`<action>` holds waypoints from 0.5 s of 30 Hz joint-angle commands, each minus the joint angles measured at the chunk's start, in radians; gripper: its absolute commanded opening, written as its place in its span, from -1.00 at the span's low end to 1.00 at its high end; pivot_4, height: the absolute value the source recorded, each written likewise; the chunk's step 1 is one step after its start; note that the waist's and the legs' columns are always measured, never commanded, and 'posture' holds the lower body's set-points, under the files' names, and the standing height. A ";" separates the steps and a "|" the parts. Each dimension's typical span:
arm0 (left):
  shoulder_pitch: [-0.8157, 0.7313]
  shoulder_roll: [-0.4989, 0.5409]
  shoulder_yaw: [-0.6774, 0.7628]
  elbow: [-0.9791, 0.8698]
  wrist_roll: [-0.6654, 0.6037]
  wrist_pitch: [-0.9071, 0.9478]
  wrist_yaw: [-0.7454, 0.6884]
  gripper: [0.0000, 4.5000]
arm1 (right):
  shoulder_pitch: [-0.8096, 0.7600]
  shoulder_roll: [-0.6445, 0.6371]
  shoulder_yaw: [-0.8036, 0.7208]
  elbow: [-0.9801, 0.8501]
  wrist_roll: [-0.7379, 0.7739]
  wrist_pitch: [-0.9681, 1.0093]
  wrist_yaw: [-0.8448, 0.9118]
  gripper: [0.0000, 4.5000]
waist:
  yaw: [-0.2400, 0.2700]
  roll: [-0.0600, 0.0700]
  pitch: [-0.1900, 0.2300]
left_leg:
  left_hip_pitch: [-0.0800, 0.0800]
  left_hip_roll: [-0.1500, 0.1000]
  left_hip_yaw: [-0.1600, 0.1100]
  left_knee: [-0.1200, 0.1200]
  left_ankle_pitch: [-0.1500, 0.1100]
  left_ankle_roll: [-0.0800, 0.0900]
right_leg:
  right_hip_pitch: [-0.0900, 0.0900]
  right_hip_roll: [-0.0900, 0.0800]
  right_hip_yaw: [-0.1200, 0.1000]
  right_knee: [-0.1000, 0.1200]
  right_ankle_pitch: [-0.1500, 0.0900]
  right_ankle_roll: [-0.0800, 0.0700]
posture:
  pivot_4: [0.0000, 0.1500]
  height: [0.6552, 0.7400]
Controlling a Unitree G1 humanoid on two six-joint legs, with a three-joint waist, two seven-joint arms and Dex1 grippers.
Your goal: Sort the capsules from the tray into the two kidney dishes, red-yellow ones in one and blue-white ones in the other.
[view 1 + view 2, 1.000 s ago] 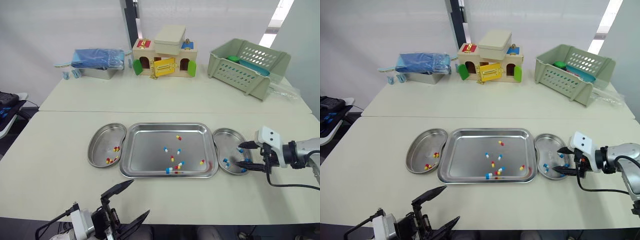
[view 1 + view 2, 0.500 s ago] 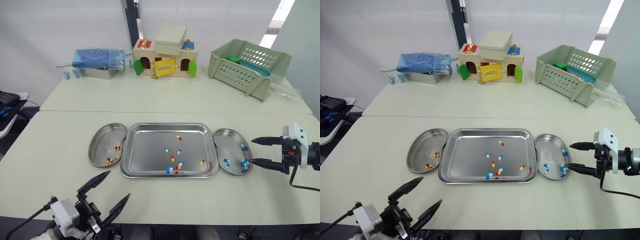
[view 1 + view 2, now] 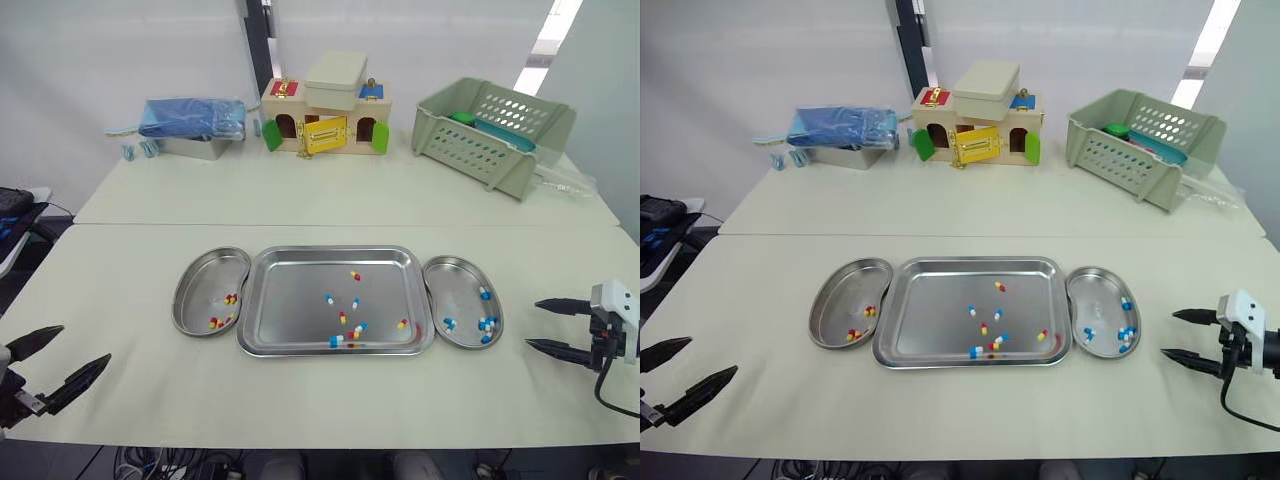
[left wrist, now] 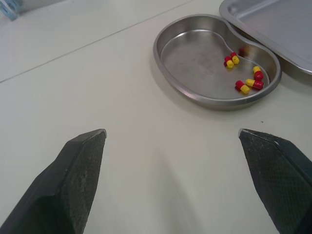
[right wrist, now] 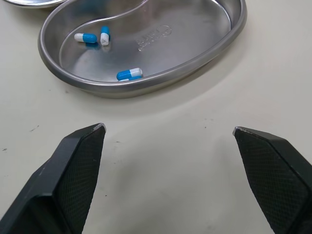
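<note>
The steel tray lies mid-table with several red-yellow and blue-white capsules scattered in it. The left kidney dish holds a few red-yellow capsules, also seen in the left wrist view. The right kidney dish holds several blue-white capsules. My left gripper is open and empty near the table's front left edge, far from its dish. My right gripper is open and empty, just right of its dish.
Along the back of the table stand a blue bag on a metal box, a wooden toy house and a green plastic basket. A seam crosses the table behind the tray.
My right gripper has drawn back to the right, off the right dish. My left gripper has swung from below the tray out to the front left.
</note>
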 commanded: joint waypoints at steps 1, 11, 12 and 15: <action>-0.009 0.018 0.050 0.008 0.031 0.032 -0.014 1.00 | -0.009 -0.015 0.005 -0.019 -0.009 0.039 -0.032 0.97 | -0.001 0.000 0.000 | 0.000 0.000 0.000 0.000 0.000 0.000 | 0.000 0.000 0.000 0.000 0.000 0.000 | 1.00 1.00; -0.066 -0.006 0.048 -0.006 0.076 0.071 -0.017 1.00 | -0.009 -0.029 0.028 -0.030 -0.013 0.087 -0.044 0.97 | 0.000 0.000 0.000 | 0.000 0.000 0.000 0.000 0.000 0.000 | 0.000 0.000 0.000 0.000 0.000 0.000 | 1.00 1.00; -0.071 -0.009 0.045 -0.003 0.080 0.069 -0.018 1.00 | -0.012 -0.028 0.028 -0.029 -0.014 0.083 -0.047 0.97 | -0.001 0.000 0.000 | 0.000 0.000 0.000 0.000 0.000 0.000 | 0.000 0.000 0.000 0.000 0.000 0.000 | 1.00 1.00; -0.083 -0.015 0.037 0.006 0.089 0.054 -0.036 1.00 | -0.015 -0.024 0.023 -0.037 -0.005 0.085 -0.054 0.97 | -0.001 0.000 0.000 | 0.000 0.000 0.000 0.000 0.000 0.000 | 0.000 0.000 0.000 0.000 0.000 0.000 | 1.00 1.00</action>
